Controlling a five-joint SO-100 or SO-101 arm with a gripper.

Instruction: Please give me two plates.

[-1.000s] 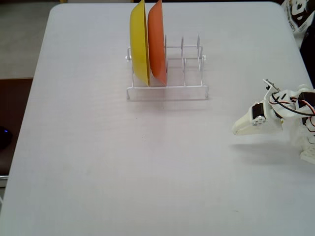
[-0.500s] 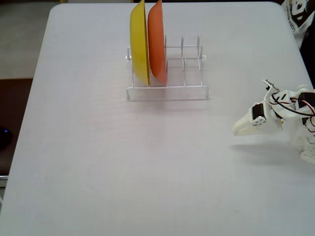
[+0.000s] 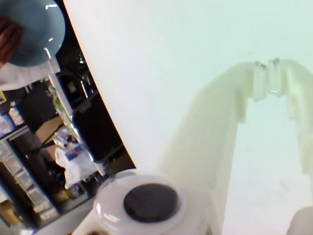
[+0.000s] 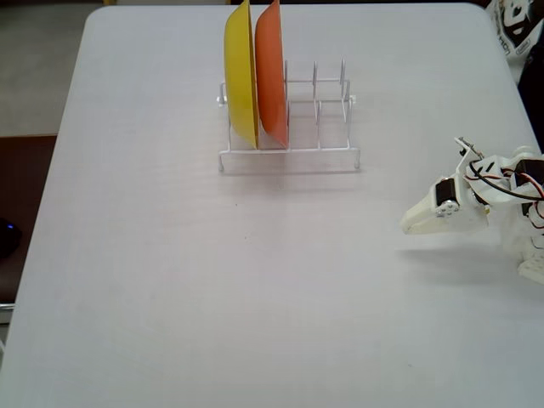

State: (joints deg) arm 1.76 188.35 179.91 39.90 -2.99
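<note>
Take the white wire rack (image 4: 289,127) on the counter (image 4: 255,280) as your landmark: your end effector (image 4: 408,225) sits low over the counter, below and well to the right of the rack in the fixed view, tips pointing left. In the wrist view the end effector (image 3: 268,81) has its two pale fingertips (image 3: 259,83) pressed together with nothing between them. The rack carries a yellow plate (image 4: 240,72) and an orange plate (image 4: 271,72) upright in its left slots, side by side; the slots to their right hold nothing. The light blue plate (image 3: 34,32) shows only in the wrist view's upper left corner, off the counter edge, with a hand (image 3: 7,39) on its rim. You cannot see the cream-white plate in either view
</note>
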